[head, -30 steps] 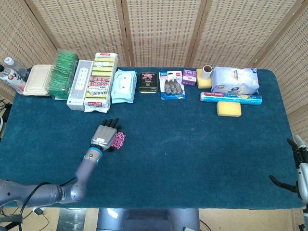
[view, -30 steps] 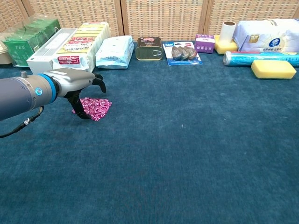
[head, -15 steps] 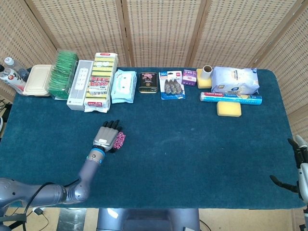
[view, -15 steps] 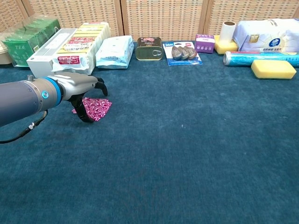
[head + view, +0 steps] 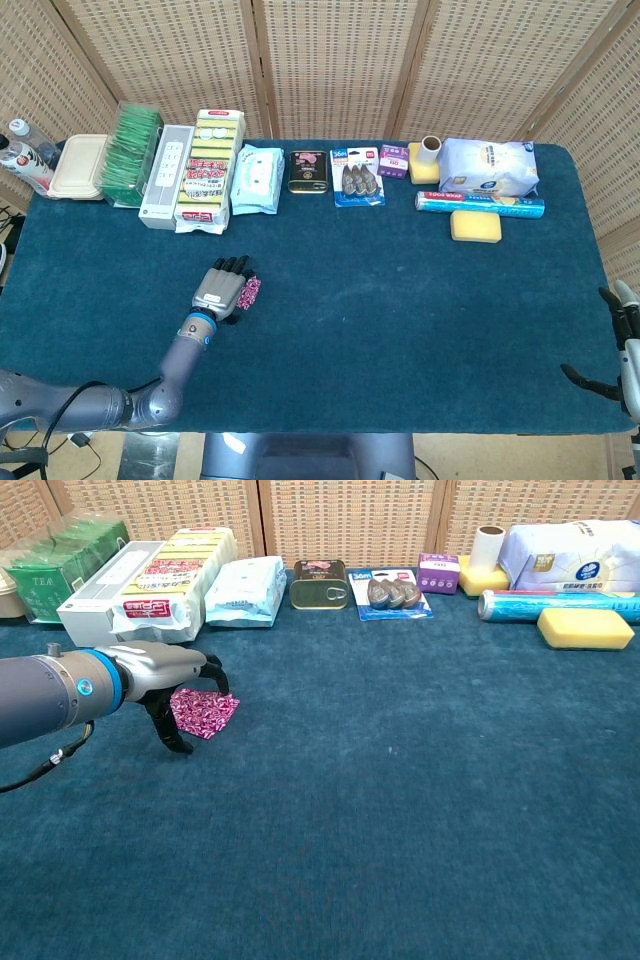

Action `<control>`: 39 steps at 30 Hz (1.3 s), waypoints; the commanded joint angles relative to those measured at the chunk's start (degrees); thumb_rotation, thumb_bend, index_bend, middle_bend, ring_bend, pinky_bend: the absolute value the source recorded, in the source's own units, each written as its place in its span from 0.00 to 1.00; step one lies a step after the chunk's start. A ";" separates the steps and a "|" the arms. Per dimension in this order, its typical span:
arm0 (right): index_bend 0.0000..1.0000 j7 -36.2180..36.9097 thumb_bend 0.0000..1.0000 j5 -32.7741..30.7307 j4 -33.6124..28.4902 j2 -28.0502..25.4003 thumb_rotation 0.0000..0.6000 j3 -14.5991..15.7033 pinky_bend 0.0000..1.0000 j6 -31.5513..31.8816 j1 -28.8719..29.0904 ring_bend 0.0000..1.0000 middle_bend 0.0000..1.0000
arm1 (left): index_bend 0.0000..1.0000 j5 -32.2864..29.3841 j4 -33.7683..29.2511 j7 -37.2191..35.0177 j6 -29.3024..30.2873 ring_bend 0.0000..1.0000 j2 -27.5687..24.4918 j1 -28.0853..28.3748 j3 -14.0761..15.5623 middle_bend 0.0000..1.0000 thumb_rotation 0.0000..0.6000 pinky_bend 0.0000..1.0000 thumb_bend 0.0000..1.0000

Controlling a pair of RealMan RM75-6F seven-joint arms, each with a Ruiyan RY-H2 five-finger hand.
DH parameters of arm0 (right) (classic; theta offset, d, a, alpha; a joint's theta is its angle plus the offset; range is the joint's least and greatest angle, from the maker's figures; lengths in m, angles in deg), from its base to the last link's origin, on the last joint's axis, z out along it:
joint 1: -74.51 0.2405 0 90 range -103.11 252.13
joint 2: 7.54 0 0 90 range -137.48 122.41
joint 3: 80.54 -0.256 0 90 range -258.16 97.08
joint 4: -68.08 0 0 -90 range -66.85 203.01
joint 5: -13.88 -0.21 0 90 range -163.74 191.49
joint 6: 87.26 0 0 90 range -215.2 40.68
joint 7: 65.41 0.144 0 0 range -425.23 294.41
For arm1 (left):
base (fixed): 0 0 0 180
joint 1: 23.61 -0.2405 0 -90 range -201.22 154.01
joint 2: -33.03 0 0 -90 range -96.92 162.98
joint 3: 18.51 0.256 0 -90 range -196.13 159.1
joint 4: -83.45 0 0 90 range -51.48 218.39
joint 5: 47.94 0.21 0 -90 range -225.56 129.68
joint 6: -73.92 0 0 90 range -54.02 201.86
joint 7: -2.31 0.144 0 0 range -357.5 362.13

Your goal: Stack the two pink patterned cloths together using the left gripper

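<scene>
A pink patterned cloth (image 5: 207, 711) lies flat on the blue table cover (image 5: 400, 810) at the left; it looks like one small pile, and I cannot tell two cloths apart in it. My left hand (image 5: 170, 675) arches over the cloth's left edge with its fingers apart and curved down, holding nothing. From the head camera the left hand (image 5: 222, 288) covers most of the cloth (image 5: 250, 291), which peeks out on the hand's right side. My right hand (image 5: 622, 355) hangs off the table's right edge, fingers spread and empty.
Along the back edge stand green tea boxes (image 5: 132, 152), a white box (image 5: 166, 175), a yellow sponge pack (image 5: 212, 168), a wipes pack (image 5: 257, 178), a tin (image 5: 308, 171), a blue roll (image 5: 480, 204) and a yellow sponge (image 5: 474, 226).
My left hand has drawn back slightly toward me, and the pink cloth stays on the table. The right hand has not moved.
</scene>
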 commanded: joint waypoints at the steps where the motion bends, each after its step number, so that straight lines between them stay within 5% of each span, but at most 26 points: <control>1: 0.00 -0.02 0.00 0.08 -0.10 0.03 1.00 0.04 0.00 0.06 -0.04 0.00 0.00 | 0.16 -1.01 -1.60 0.66 0.29 0.01 -0.88 0.09 0.39 0.00 1.00 0.07 0.20; 11: 0.00 -0.14 0.00 0.03 -0.20 0.06 1.00 0.05 0.00 0.02 -0.03 0.00 0.00 | 0.16 -1.62 -5.89 0.95 0.94 0.01 -3.35 -0.01 1.75 0.00 1.00 0.07 0.20; 18: 0.00 -0.13 0.00 0.10 -0.20 0.11 1.00 0.14 0.00 -0.18 0.02 0.00 0.00 | 0.16 3.58 -6.24 -2.83 2.01 0.01 -4.28 -1.24 1.13 0.00 1.00 0.07 0.20; 39: 0.00 0.54 0.00 -0.20 0.03 -0.25 1.00 0.00 0.00 -0.10 -0.09 0.00 0.00 | 0.16 -3.56 -2.19 0.06 0.29 0.01 -1.22 2.11 -0.56 0.00 1.00 0.07 0.20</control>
